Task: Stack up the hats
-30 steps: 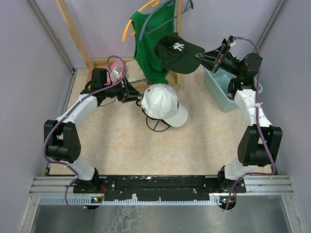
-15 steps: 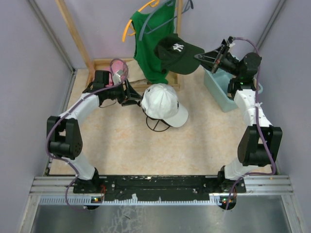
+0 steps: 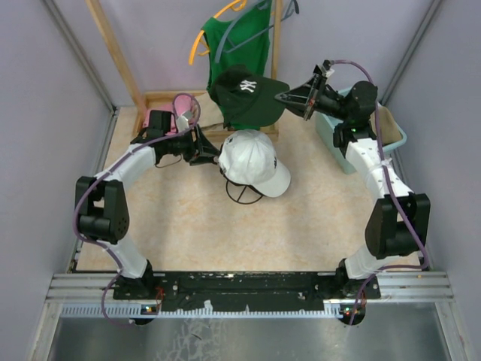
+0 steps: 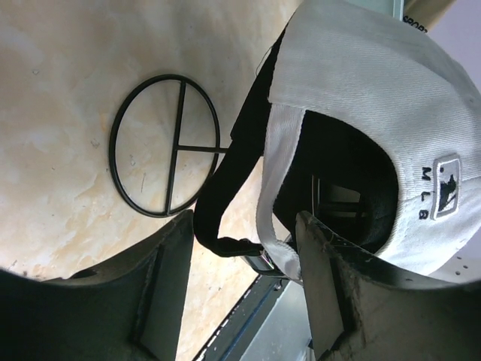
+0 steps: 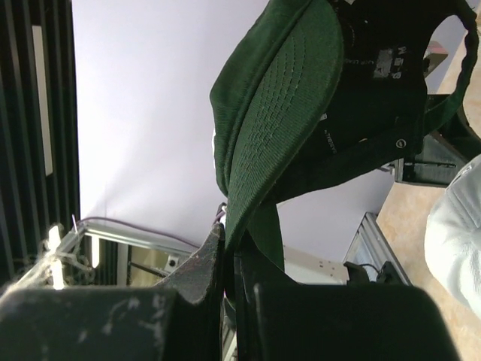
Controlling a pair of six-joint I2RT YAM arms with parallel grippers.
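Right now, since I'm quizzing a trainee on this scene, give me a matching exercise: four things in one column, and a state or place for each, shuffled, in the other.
1. white cap
2. dark cap
3. green shirt
4. left gripper

A. jaws open
B. on an orange hanger
C. pinched at the brim by the right gripper
D. partly covering a wire ring, seen from above

Pairs: 1-D, 2-C, 3-B, 4-A

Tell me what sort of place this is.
Likely a robot test cell: plain walls close it in, left arm and right arm bolted to a rail, and staged props: shirt by a wooden rack, white cap, dark cap, bin.
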